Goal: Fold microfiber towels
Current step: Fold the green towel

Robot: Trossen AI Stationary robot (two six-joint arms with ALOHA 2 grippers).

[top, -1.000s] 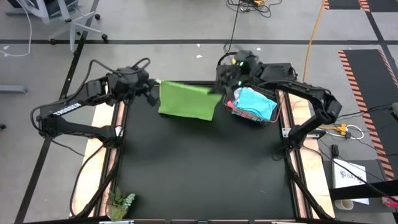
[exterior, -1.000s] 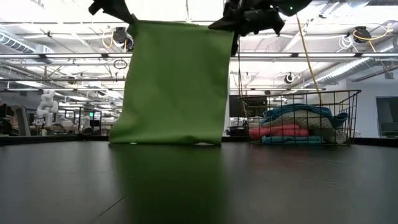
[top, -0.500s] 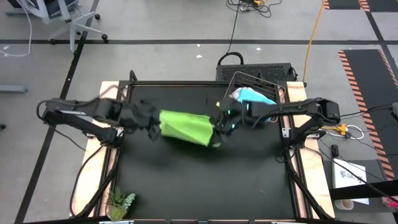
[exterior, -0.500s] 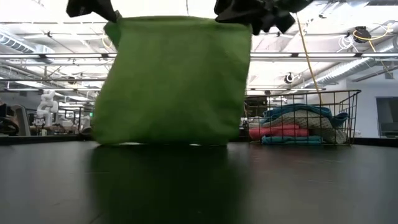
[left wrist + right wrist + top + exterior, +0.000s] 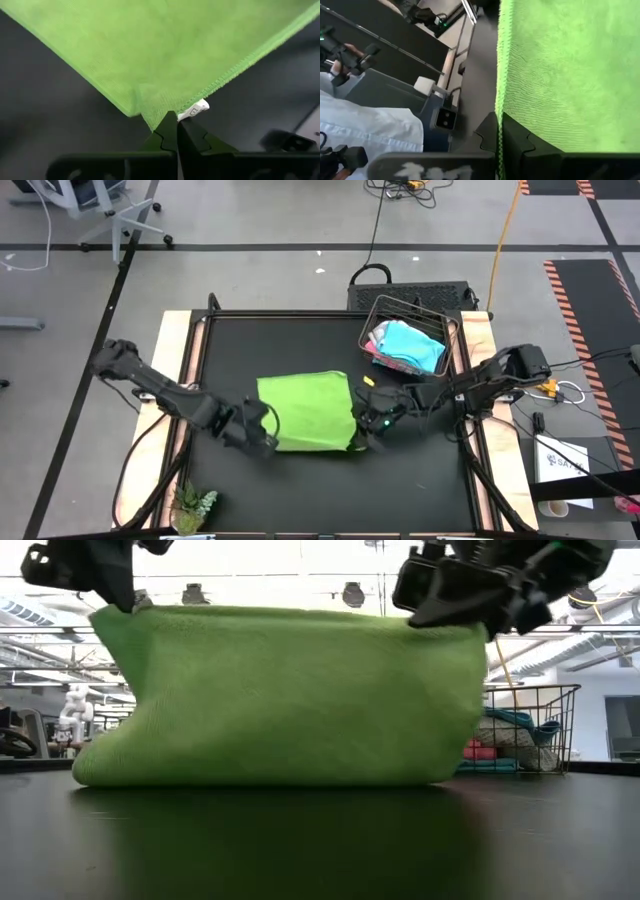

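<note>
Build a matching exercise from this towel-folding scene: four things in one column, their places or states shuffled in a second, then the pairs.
Things:
1. lime green towel
2. wire basket
3. small plant
4. left gripper

Places or states:
A. at the table's front left corner
B. jaws shut on a towel corner
C. held up by two corners, lower edge on the table
D. holds the remaining towels, back right

Pairs: 1-C, 2-D, 3-A, 4-B

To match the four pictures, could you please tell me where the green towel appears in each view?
High: green towel at the mat's centre, between both grippers.
Low: fills the middle, hanging down to the mat.
Left wrist: upper part, corner pinched.
Right wrist: right side, edge pinched.
Shared landmark: basket, in the high and low views only.
</note>
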